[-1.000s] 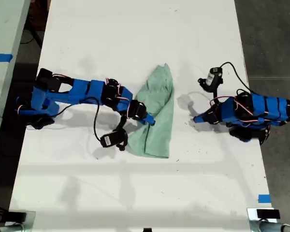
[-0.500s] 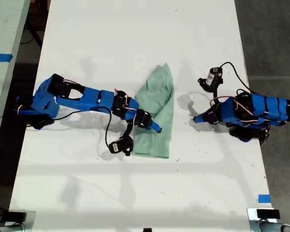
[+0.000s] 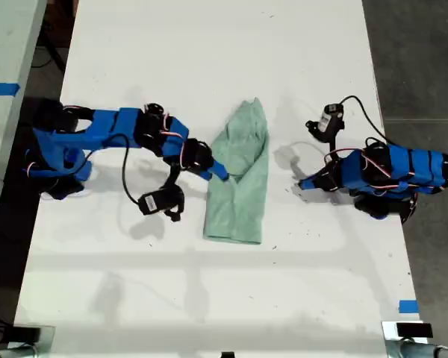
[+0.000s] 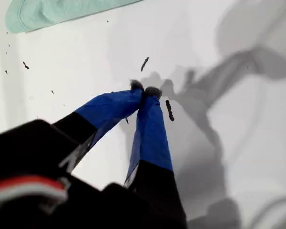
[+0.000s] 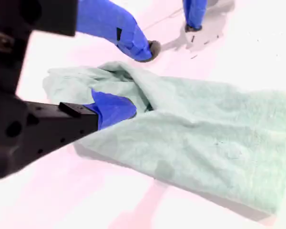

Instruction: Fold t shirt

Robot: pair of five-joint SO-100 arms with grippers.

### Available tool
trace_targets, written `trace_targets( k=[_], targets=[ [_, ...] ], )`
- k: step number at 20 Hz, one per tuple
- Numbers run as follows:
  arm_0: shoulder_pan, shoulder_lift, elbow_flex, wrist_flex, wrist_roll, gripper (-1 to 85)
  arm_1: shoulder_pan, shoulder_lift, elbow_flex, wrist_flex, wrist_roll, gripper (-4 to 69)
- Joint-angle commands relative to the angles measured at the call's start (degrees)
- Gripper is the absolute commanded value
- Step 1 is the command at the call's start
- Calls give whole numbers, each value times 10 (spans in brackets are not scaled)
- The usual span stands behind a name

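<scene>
White counter [image 3: 209, 60], mint t shirt [image 3: 240, 179] lying between two blue arms, partly folded.

The t shirt lies in a long narrow strip tapering to a point. My second end effector [image 5: 133, 78] has its jaws apart, one finger hovering well above the cloth's bunched edge and the other just past it over bare counter. My first end effector [image 4: 144, 89] has its tips together on nothing, well apart from the cloth. I judge the lengthwise fold is in hand; next comes gripping an end and carrying it over. No containers in view.
</scene>
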Motion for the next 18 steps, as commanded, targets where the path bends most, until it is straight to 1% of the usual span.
trace_targets(
  k=[1,2,4,5,7,8,9,10,11,12,14,15,16,17,18],
  targets=[
    [-13,176,62,65,-62,22,-4,9,31,3,-8,11],
    [-16,237,124,69,-78,-1,-4,9,31,3,-8,11],
    [-29,389,292,45,-118,-1,-4,9,31,3,-8,11],
    [-40,483,396,8,-131,-1,-4,9,31,3,-8,11],
    [-61,691,636,-112,-136,-1,-4,9,31,3,-8,11],
    [-71,798,757,-160,-140,-1,-4,9,31,3,-8,11],
    [-84,908,869,-181,-142,-1,-4,9,31,3,-8,11],
    [-105,1061,983,-167,-148,-1,-4,9,31,3,-8,11],
    [-118,1191,1084,-135,-161,7,-4,9,31,3,-8,11],
    [-115,1158,1069,-112,-156,6,-3,9,31,4,-6,11],
    [-92,1190,1102,-147,-147,4,-1,9,31,4,-10,10],
    [-90,1189,1108,-147,-142,4,0,9,31,4,-9,10],
    [-97,1189,1132,-145,-143,6,0,9,31,4,-10,10],
    [-106,1189,1165,-137,-160,16,0,9,31,4,-10,10],
    [-123,1187,1175,-128,-133,32,0,9,31,4,-10,10]
  ],
)
